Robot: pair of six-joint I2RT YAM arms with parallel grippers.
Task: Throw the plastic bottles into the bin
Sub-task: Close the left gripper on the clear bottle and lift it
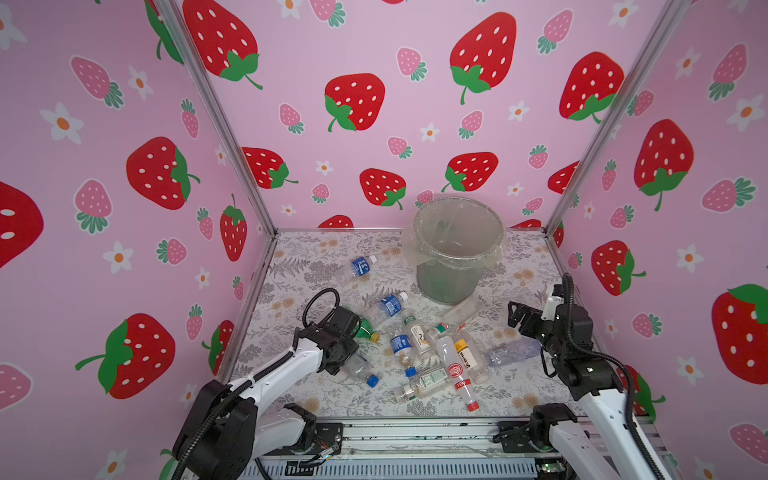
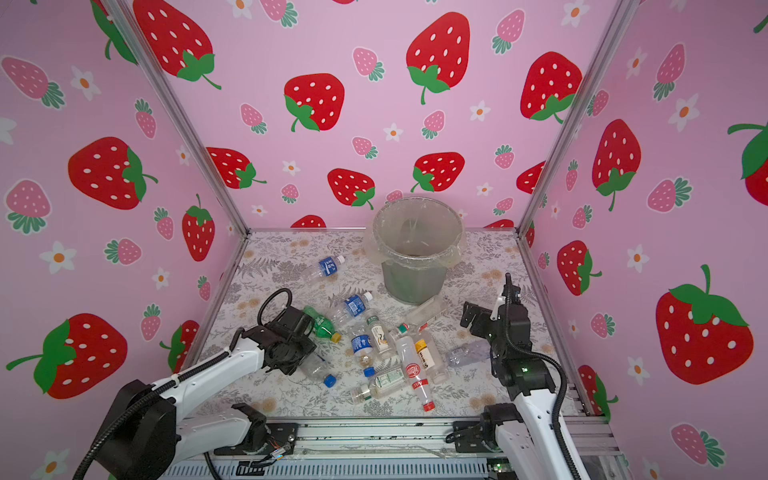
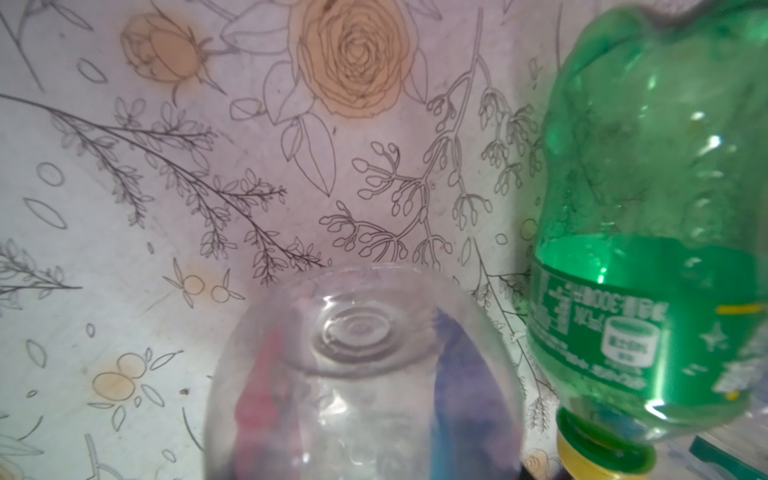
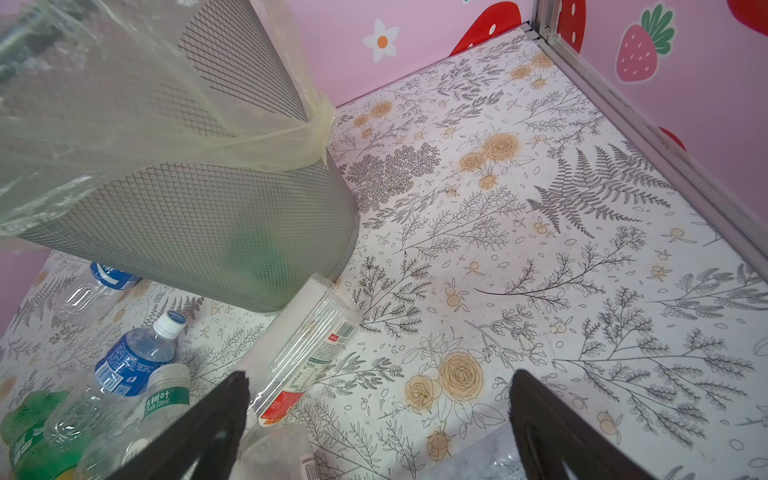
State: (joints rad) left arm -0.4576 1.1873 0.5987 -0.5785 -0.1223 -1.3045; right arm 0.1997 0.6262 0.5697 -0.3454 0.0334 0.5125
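The grey mesh bin (image 1: pixel 451 278) (image 2: pixel 415 280) (image 4: pixel 187 216), lined with a clear bag, stands at the back of the floor. Several plastic bottles (image 1: pixel 432 353) lie heaped in front of it. My left gripper (image 1: pixel 345 355) (image 3: pixel 357 415) points down and is shut on a clear bottle with a blue cap (image 1: pixel 360 370) (image 2: pixel 318 370); its base (image 3: pixel 357 332) fills the left wrist view. A green bottle (image 1: pixel 368 328) (image 3: pixel 648 249) lies right beside it. My right gripper (image 1: pixel 515 316) (image 4: pixel 379 376) hangs open over bare floor, right of the bin, holding nothing.
A blue-labelled bottle (image 1: pixel 360 266) lies alone, left of the bin. A crushed clear bottle (image 1: pixel 513 351) lies under the right arm. A clear flat-sided bottle (image 4: pixel 307 345) rests against the bin's foot. Pink strawberry walls with metal posts (image 1: pixel 582 166) enclose the floor.
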